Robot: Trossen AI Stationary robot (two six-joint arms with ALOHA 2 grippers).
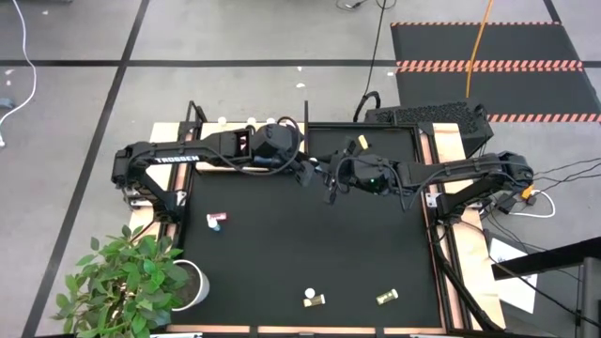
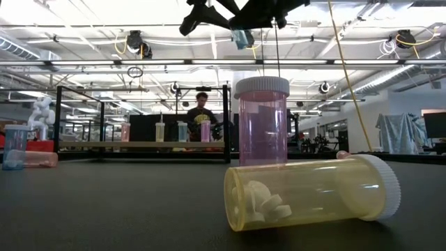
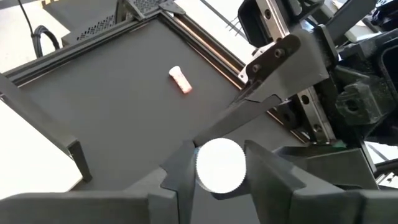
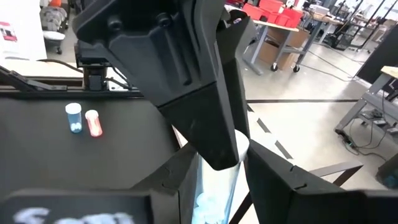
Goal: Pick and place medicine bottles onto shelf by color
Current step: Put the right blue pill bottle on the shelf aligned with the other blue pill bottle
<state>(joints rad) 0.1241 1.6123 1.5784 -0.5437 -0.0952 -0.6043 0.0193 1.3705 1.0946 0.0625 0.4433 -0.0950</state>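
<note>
A light blue medicine bottle [image 2: 242, 38] with a white cap hangs high over the middle of the black mat [image 1: 282, 253], between my two grippers. My left gripper [image 1: 313, 175] comes from the table's left and is shut on the cap end. My right gripper [image 1: 331, 180] comes from the right and is shut on the body. The shelf [image 2: 139, 144] stands at the far edge with several bottles upright on it. Near the front edge a pink bottle [image 2: 263, 118] stands upright and a yellow one [image 2: 313, 192] lies on its side. My left gripper pinches the bottle's white cap [image 3: 202, 168] between its two fingers, one on each side of the rim. The fingers slant down from the table's left. The bottle is clear of the mat, its cap end toward this arm. My right gripper pinches the light blue body [image 4: 211, 186] between its two fingers, below the cap. The fingers come nearly level from the table's right. The bottle is lifted clear of the mat, and the left gripper's finger [image 4: 205, 112] covers its cap end.
A blue and a pink bottle [image 1: 216, 221] sit together on the mat's left part. Another yellow bottle [image 1: 387, 297] lies near the front edge and one more bottle [image 1: 361, 143] near the far right corner. A potted plant [image 1: 131, 282] stands off the front left corner.
</note>
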